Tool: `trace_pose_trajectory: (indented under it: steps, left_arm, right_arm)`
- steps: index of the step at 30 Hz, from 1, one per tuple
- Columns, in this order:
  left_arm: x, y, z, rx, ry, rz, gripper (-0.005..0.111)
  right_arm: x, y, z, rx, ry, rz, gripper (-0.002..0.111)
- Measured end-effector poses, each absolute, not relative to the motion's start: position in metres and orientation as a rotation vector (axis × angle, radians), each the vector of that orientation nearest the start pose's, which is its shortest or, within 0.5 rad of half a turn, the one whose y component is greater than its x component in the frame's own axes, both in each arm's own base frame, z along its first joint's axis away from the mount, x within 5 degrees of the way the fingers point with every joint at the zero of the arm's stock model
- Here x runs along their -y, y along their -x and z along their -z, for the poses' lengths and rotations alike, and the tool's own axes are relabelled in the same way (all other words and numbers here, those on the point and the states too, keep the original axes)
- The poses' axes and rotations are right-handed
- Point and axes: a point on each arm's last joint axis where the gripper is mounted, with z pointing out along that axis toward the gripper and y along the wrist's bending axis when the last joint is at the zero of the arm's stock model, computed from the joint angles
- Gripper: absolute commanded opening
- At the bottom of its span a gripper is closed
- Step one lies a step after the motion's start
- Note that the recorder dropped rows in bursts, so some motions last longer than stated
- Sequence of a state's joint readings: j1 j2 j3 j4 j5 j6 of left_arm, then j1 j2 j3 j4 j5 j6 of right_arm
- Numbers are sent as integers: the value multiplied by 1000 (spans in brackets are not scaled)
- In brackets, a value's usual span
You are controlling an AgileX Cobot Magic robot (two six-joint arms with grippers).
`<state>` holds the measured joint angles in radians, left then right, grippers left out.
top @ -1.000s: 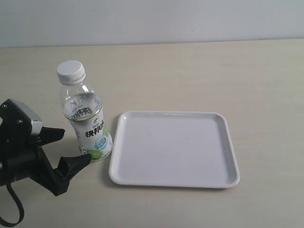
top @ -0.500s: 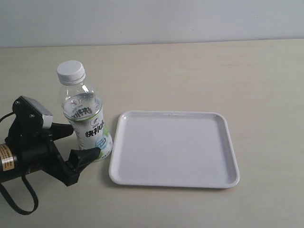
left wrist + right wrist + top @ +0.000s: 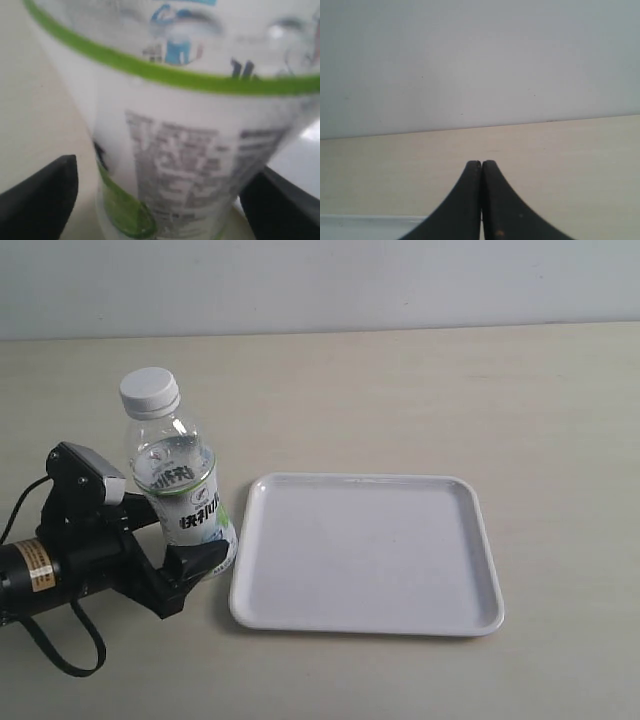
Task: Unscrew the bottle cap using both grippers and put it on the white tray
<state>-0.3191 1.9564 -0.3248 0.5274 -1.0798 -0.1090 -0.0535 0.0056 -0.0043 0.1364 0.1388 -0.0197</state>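
Jaws on my left gripper (image 3: 182,532) stand wide apart, one finger on each side of the bottle (image 3: 180,490), low on its label. In the left wrist view the gripper (image 3: 160,205) has the bottle (image 3: 190,125) filling the gap. One finger (image 3: 40,200) is clearly apart from the label. For the other finger (image 3: 280,210) I cannot tell if it touches. So it is released, not gripping.

A second ago the fingertips only reached the edge of the bottle's base. Now the fingers have slid forward along both sides, and more of the black arm with its orange label (image 3: 35,575) has come into the exterior view.

My right gripper (image 3: 481,165) is clenched, its two fingers pressed together with nothing between them. It looks over the table toward the wall and does not show in the exterior view.

The bottle stands upright where it was, just beside the left rim of the tray (image 3: 365,478). The cap (image 3: 149,390) is on its neck, not unscrewed. Nothing lies in the tray, and it has not moved.
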Motion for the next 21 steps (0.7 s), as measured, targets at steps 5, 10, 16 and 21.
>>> trace_pose_trajectory:
  steps: [5, 10, 16, 21]
  left_arm:
    - [117, -226, -78, -1926, -759, 577, 84]
    - [119, -229, -79, -1909, -763, 582, 84]
    - [121, -234, -81, -1888, -764, 580, 84]
    - [121, -233, -81, -1891, -771, 581, 84]
  right_arm:
    - [1, -57, -202, -1618, -122, -63, 0]
    - [1, -57, -202, -1618, -122, -63, 0]
    - [1, -57, -202, -1618, -122, -63, 0]
    - [1, -57, -202, -1618, -122, -63, 0]
